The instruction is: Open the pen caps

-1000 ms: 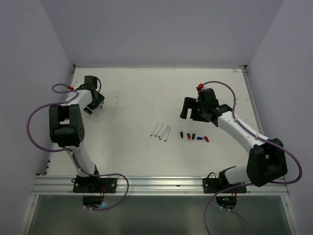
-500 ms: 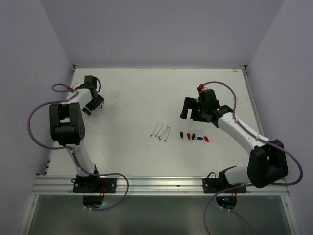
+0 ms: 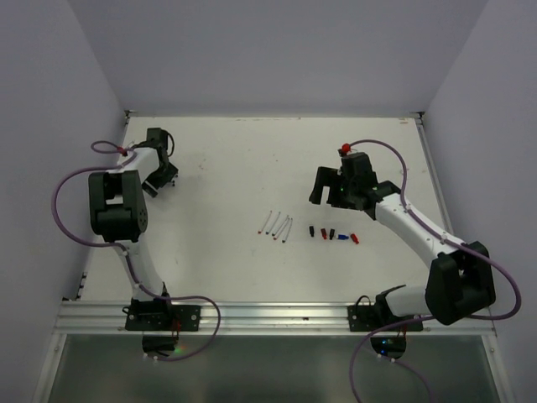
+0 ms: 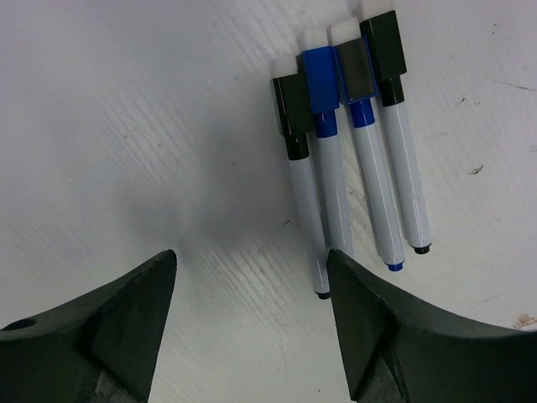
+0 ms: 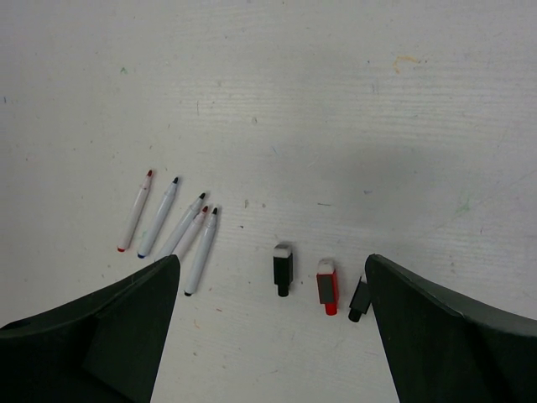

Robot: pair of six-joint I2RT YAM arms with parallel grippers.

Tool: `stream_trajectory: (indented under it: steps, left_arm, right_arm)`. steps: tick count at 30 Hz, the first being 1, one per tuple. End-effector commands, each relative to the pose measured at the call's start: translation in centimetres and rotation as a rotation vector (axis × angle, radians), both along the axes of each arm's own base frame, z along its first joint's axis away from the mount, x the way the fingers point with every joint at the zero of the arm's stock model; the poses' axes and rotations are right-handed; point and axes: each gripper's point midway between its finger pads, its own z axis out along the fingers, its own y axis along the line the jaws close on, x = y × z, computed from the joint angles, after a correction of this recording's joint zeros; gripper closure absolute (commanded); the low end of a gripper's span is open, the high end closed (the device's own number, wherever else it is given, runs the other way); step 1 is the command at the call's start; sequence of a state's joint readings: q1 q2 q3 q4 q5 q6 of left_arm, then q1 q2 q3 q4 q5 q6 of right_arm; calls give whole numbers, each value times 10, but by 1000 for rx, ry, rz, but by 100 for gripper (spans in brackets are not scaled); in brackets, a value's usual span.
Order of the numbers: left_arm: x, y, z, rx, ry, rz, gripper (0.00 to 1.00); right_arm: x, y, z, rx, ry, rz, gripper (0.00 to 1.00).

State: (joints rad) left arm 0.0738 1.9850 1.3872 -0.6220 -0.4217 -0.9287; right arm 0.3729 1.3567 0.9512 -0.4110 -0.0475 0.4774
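Observation:
Four capped pens (image 4: 352,159) lie side by side in the left wrist view, with black and blue pen caps (image 4: 319,80) on their far ends. My left gripper (image 4: 252,256) (image 3: 161,180) hovers open over bare table just left of them, its right fingertip beside the leftmost pen's end. Several uncapped pens (image 5: 172,222) (image 3: 275,224) lie at mid table. Loose caps sit to their right: a black one (image 5: 283,269), a red one (image 5: 327,287) and another black one (image 5: 360,298) half behind a finger. My right gripper (image 5: 273,257) (image 3: 336,198) hangs open above them, holding nothing.
The row of loose caps (image 3: 332,234) also holds a blue and a red one at its right end. Purple cables (image 3: 63,197) loop beside both arms. The table's left edge (image 3: 109,180) and the side wall are close to the left arm.
The left arm has shifted a little, its gripper edging down toward the table. The right arm has barely moved.

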Motion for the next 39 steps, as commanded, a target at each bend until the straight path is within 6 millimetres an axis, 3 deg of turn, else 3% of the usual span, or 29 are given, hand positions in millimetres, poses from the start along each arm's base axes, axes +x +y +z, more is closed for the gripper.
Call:
stream_trajectory:
  steps: [1, 11, 15, 20, 24, 27, 28, 31, 32, 33, 34, 35, 36, 37, 39]
  left_arm:
    - [0, 12, 9, 44, 14, 56, 25]
    - [-16, 19, -7, 83, 126, 69, 28]
    - [-18, 18, -14, 85, 115, 51, 43]
    - [-13, 12, -21, 55, 91, 14, 71]
    - [-23, 11, -27, 46, 98, 27, 100]
    - [-40, 12, -20, 56, 98, 66, 100]
    - [-43, 12, -8, 60, 71, 75, 100]
    - [-60, 8, 5, 53, 34, 79, 100]
    - [-59, 6, 27, 54, -28, 57, 100]
    - [-65, 0, 31, 54, -35, 30, 100]
    - [-59, -6, 56, 50, -124, 1, 100]
    - [-55, -14, 67, 57, -154, -83, 100]
    - [-52, -36, 74, 40, -193, -181, 100]
    - [-37, -60, 105, -6, -330, -279, 100]
    - [-35, -113, 122, -36, -427, -534, 100]
  right_arm:
    - [3, 2, 13, 15, -55, 14, 4]
    - [2, 2, 14, 15, -56, 14, 3]
    - [1, 2, 14, 17, -57, 15, 3]
    - [2, -1, 18, 10, -74, 4, 3]
    - [1, -3, 22, 4, -87, 3, 3]
    - [1, -3, 21, 5, -87, 5, 3]
    - [1, -2, 21, 8, -87, 8, 3]
    - [1, 3, 22, 26, -84, 23, 3]
    - [1, 4, 22, 29, -81, 27, 3]
    - [2, 5, 23, 35, -84, 33, 3]
    - [2, 7, 21, 36, -75, 43, 3]
    - [1, 9, 20, 37, -69, 61, 3]
    - [-1, 13, 22, 48, -56, 83, 4]
    - [-2, 18, 19, 51, -44, 104, 4]
    - [-3, 26, 22, 75, -46, 129, 4]
